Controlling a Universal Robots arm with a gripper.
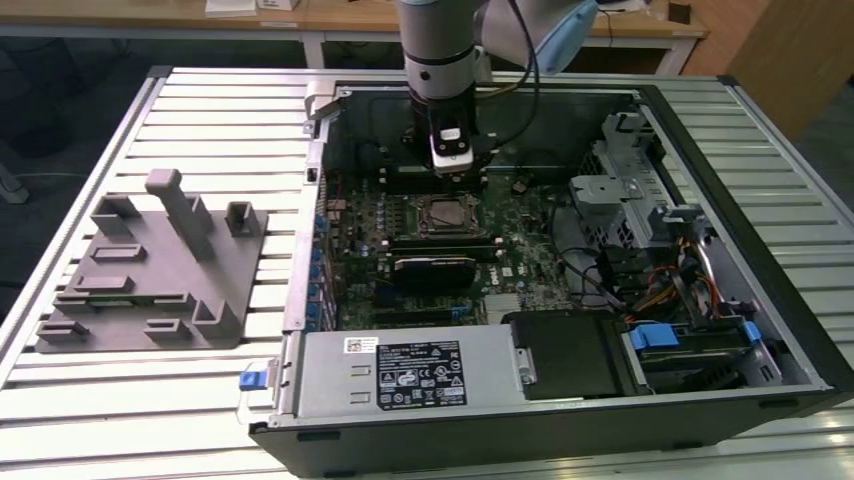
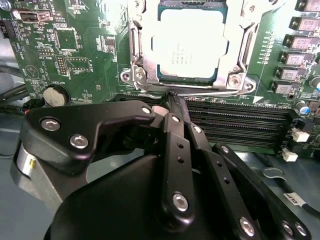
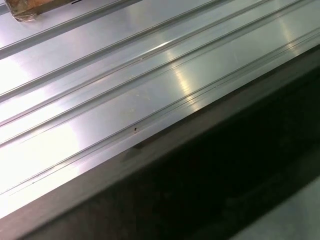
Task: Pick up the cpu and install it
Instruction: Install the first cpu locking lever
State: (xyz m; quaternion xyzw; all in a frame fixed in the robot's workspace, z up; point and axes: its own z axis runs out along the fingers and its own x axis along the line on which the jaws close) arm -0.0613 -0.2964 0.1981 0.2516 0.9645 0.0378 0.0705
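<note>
Your gripper (image 2: 175, 100) hangs with fingers pressed together, empty, just beside the motherboard socket (image 2: 137, 75) where the cpu (image 2: 190, 44) already lies seated; judge it light, rigid, slick-topped, fragile underneath, so grip opposite edges only.

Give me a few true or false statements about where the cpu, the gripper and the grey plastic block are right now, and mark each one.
1. The cpu lies in the motherboard socket. True.
2. The gripper holds the cpu. False: its fingers are closed with nothing between them, beside the socket.
3. The grey plastic block sits outside the computer case, toward the exterior view's left. True.
4. The grey plastic block is inside the case. False: it rests on the slatted table.
5. The arm hangs over the grey block. False: it is over the open case.
</note>
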